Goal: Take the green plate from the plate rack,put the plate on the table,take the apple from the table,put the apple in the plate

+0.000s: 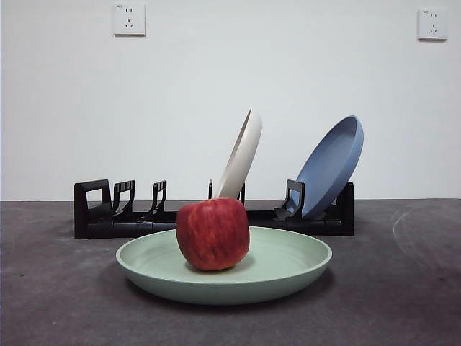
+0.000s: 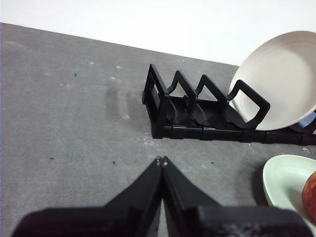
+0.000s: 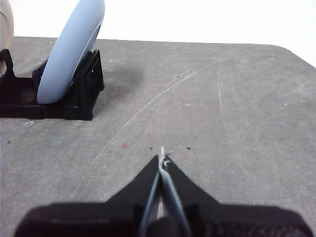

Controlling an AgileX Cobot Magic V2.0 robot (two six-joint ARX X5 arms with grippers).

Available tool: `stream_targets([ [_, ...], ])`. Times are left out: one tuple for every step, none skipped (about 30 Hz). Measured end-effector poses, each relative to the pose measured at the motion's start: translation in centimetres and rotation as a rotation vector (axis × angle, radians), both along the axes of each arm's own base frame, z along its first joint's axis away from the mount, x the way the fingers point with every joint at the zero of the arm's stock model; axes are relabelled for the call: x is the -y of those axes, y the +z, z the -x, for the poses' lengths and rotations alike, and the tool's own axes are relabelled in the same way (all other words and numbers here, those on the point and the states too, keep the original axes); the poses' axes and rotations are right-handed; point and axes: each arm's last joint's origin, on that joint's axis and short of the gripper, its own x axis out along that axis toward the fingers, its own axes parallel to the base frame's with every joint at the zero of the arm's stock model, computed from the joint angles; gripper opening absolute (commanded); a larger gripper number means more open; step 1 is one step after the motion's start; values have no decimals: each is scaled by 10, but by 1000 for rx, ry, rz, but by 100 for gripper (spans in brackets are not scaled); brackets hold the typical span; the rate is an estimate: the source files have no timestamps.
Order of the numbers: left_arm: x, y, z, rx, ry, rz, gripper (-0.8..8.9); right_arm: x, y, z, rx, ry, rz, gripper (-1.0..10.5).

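No readable text, label or number anywhere

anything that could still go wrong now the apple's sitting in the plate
The apple sits left of centre on the shallow green plate, so a knock could roll it toward the low rim. The cream plate and blue plate lean tilted in the plate rack; a bump there might tip them. Both hands are shut and away from everything.
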Motion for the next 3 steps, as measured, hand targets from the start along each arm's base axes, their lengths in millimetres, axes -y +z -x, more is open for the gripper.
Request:
stream_targets([
  [0,0,0,0,0,0,-3,0,0,0,0,0,0,2],
  [0,0,0,0,0,0,-3,0,0,0,0,0,0,2],
  [0,0,0,0,0,0,-3,0,0,0,0,0,0,2],
])
